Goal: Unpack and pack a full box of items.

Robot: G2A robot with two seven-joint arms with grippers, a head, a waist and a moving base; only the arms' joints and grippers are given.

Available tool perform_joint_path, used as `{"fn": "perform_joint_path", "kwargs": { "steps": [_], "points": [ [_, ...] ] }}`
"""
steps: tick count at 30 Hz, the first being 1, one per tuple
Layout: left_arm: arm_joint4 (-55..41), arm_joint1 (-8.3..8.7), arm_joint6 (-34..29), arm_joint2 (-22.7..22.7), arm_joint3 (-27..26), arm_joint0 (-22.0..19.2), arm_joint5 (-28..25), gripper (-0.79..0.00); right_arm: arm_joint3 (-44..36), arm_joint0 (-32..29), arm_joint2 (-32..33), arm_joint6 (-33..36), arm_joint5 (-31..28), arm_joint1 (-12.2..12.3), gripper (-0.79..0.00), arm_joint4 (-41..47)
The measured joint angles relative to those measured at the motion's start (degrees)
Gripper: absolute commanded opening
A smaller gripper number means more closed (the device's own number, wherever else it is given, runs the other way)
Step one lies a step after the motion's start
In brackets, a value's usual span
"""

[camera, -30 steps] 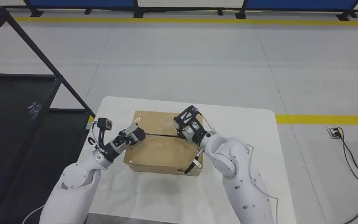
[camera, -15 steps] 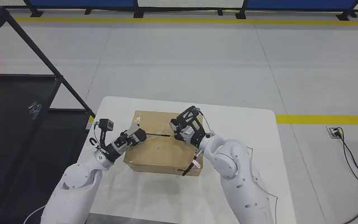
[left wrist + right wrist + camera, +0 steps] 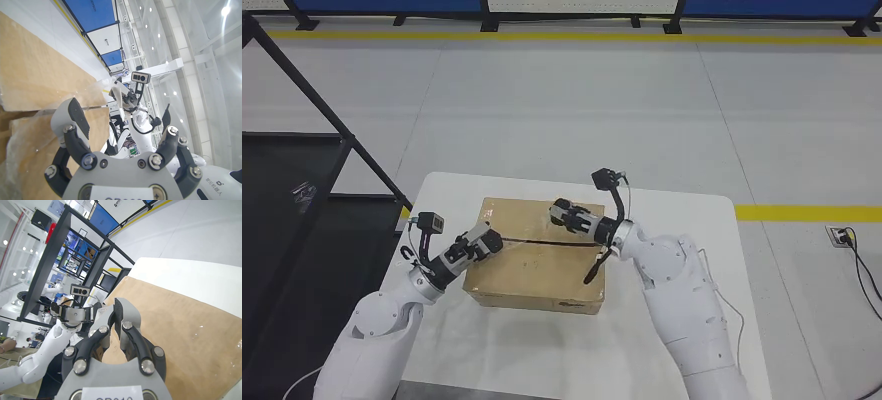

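A brown cardboard box (image 3: 532,272) lies on the white table (image 3: 672,215), with a dark seam between its two top flaps. My right gripper (image 3: 560,213) is over the far flap by the seam. In the right wrist view it (image 3: 115,313) is shut, pinching clear tape pulled up from the box. My left gripper (image 3: 487,243) sits at the box's left end by the seam. It (image 3: 122,117) is open; one finger (image 3: 78,117) rests by the flap (image 3: 37,66), where clear tape is crumpled. The left wrist view shows the right gripper (image 3: 118,92) farther off, holding the clear tape.
A black metal frame (image 3: 302,190) stands off the table's left side. A strip of bare white tabletop runs around the box, widest on the right (image 3: 702,260) and at the front.
The right wrist has rolled over, so its camera now stands up on the far side, and its gripper has shifted slightly along the far flap. The left arm and the box have stayed put.
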Motion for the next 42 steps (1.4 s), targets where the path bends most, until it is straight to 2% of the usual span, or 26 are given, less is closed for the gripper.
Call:
{"fn": "perform_joint_path", "kwargs": {
  "steps": [12, 17, 19, 22, 26, 28, 32, 34, 37, 38, 42],
  "points": [
    [-0.3, -0.06, 0.2, 0.1, 0.7, -0.3, -0.5, 0.000, 2.8, 1.7, -0.6, -1.2, 0.1, 1.1, 0.000, 3.0],
    [-0.2, -0.09, 0.3, 0.2, 0.7, -0.3, -0.6, 0.000, 1.7, 1.0, 0.3, -4.9, -0.2, 1.9, 0.000, 1.5],
    [-0.2, -0.10, 0.3, 0.2, 0.8, -0.3, -0.6, 0.000, -0.2, 0.1, 0.1, -7.0, -2.5, 2.3, 0.000, -1.3],
    [-0.1, -0.09, 0.5, 0.2, 0.8, -0.2, -0.6, 0.000, -5.7, -2.1, -1.3, -10.5, -7.2, 3.3, 0.000, -11.0],
    [0.1, -0.08, 0.5, 0.2, 0.7, -0.2, -0.5, 0.000, -13.0, -4.8, -3.6, -14.5, -8.0, 3.8, 0.000, -28.5],
    [0.1, -0.07, 0.5, 0.2, 0.7, -0.2, -0.5, 0.000, -12.0, -4.7, -3.5, -14.1, -7.9, 3.8, 0.000, -29.7],
    [-0.1, -0.11, 0.4, 0.4, 0.6, -0.2, -0.4, 0.000, -11.8, -4.6, -3.5, -14.1, -7.9, 3.8, 0.000, -24.4],
    [-0.1, -0.14, 0.4, 0.4, 0.5, -0.2, -0.5, 0.000, -13.4, -5.1, -4.9, -14.9, -8.6, 4.0, 0.000, -25.9],
    [-0.2, -0.13, 0.4, 0.3, 0.5, -0.2, -0.6, 0.000, -20.8, -7.7, -10.9, -18.7, -9.7, 4.4, 0.000, -37.4],
    [-0.3, -0.11, 0.4, 0.2, 0.5, -0.2, -0.6, 0.000, -23.6, -9.0, -13.5, -20.1, -9.4, 4.6, 0.000, -44.9],
    [-0.4, -0.09, 0.4, 0.1, 0.5, -0.1, -0.5, 0.000, -28.6, -12.4, -20.2, -20.2, -3.2, 4.8, 0.000, -65.5]
  ]
}}
